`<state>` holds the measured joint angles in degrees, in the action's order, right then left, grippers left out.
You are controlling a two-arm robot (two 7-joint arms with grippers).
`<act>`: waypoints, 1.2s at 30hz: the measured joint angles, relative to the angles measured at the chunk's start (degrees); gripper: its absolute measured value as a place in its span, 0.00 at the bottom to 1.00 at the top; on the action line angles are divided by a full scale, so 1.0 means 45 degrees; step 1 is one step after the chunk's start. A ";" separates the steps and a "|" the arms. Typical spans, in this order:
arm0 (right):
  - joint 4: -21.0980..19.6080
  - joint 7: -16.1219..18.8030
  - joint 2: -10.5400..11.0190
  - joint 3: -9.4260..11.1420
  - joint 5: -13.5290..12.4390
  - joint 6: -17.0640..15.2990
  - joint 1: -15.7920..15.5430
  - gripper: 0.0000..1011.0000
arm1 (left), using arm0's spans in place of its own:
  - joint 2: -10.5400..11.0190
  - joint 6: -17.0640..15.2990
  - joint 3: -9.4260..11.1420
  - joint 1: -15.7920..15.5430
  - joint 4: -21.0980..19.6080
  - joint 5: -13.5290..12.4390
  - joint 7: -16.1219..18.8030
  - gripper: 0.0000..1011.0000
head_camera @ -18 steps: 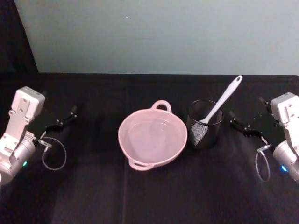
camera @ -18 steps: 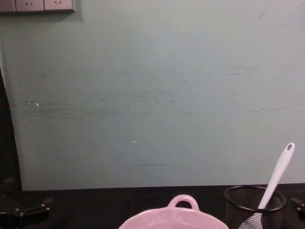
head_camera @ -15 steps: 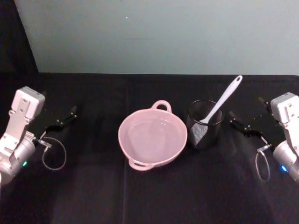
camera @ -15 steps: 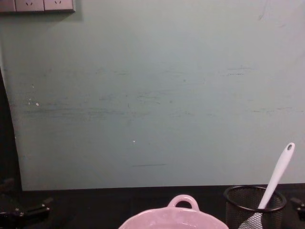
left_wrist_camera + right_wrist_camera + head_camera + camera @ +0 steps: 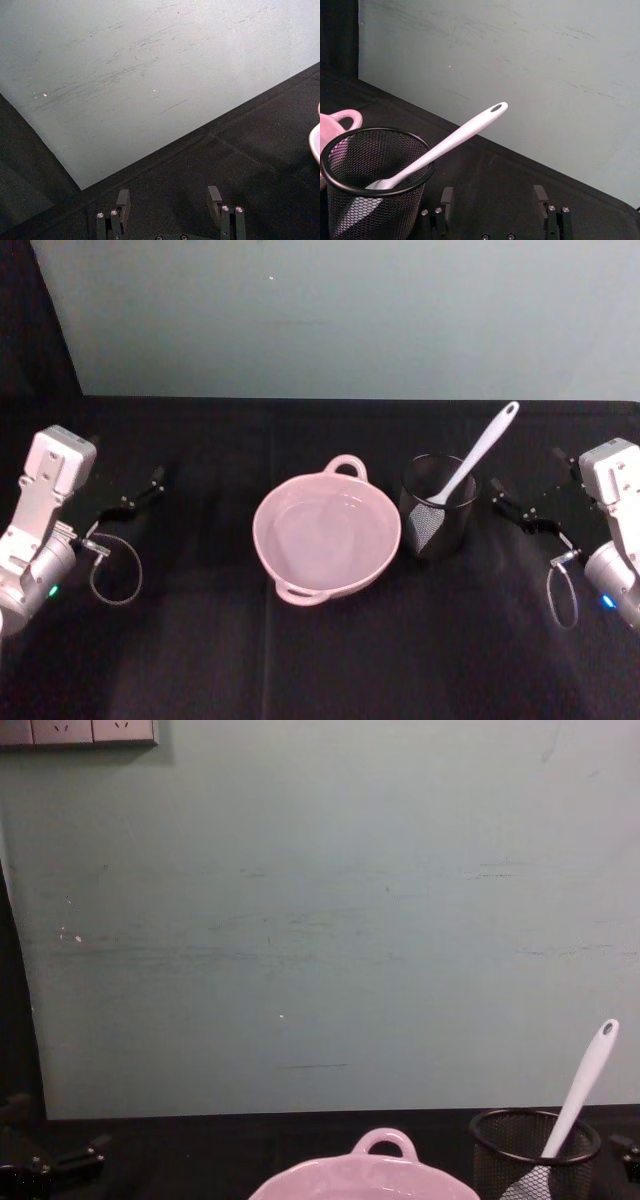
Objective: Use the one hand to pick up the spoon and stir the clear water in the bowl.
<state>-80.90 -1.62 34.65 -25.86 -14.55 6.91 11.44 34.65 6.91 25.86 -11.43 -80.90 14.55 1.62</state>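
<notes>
Black counter (image 5: 320,670), pale green wall (image 5: 350,310) behind. We count one bowl, one cup, one spoon and two grippers. Pink bowl (image 5: 270,545) at centre holds clear water (image 5: 325,538). Just right of it, mesh cup (image 5: 440,528) holds the spoon (image 5: 480,450), blade down, handle leaning out rightward. Left gripper (image 5: 169,195) is well apart from the bowl, right gripper (image 5: 493,194) near the cup. Both jaws are wide and hold nothing.

- Pale pink glossy bowl (image 5: 272,508), loop handles on its rim, sits upright mid-table.
- Clear water (image 5: 325,538) lies inside, barely visible.
- White spoon (image 5: 478,453) stands blade-down in a black mesh cup (image 5: 440,532) just right of the bowl, with its handle tilted toward the table's far right corner.
</notes>
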 joint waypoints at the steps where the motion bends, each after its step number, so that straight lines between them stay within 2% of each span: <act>1: 0.0000 0.0000 0.0000 0.0000 0.0000 0.0000 0.0000 0.99 | -0.0001 0.0000 0.0000 0.0000 0.0000 0.0000 0.0000 1.00; 15: -0.0061 -0.0003 0.0009 0.0015 0.0051 -0.0055 -0.0034 0.99 | -0.0001 0.0000 0.0001 0.0000 0.0000 0.0000 0.0000 1.00; 19: -0.0872 -0.0387 0.0180 0.0172 0.0463 -0.0441 -0.0547 0.99 | -0.0001 0.0000 0.0000 0.0000 0.0000 0.0000 0.0000 1.00; 26: -0.2108 -0.0807 0.0420 0.0642 0.0538 -0.0787 -0.1496 0.99 | -0.0001 0.0000 0.0001 0.0000 0.0000 0.0000 0.0000 1.00; 31: -0.2964 -0.0946 0.0511 0.1199 0.0229 -0.0634 -0.2257 0.99 | -0.0001 0.0000 0.0001 0.0000 0.0000 0.0000 0.0000 1.00; 36: -0.3200 -0.0549 0.0280 0.1667 -0.0621 -0.0097 -0.2553 0.99 | -0.0001 0.0000 0.0001 0.0000 0.0000 0.0000 0.0000 1.00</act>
<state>-95.30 -4.09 35.90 -18.36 -17.35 6.47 -0.05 34.64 6.91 25.86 -11.43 -80.90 14.55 1.62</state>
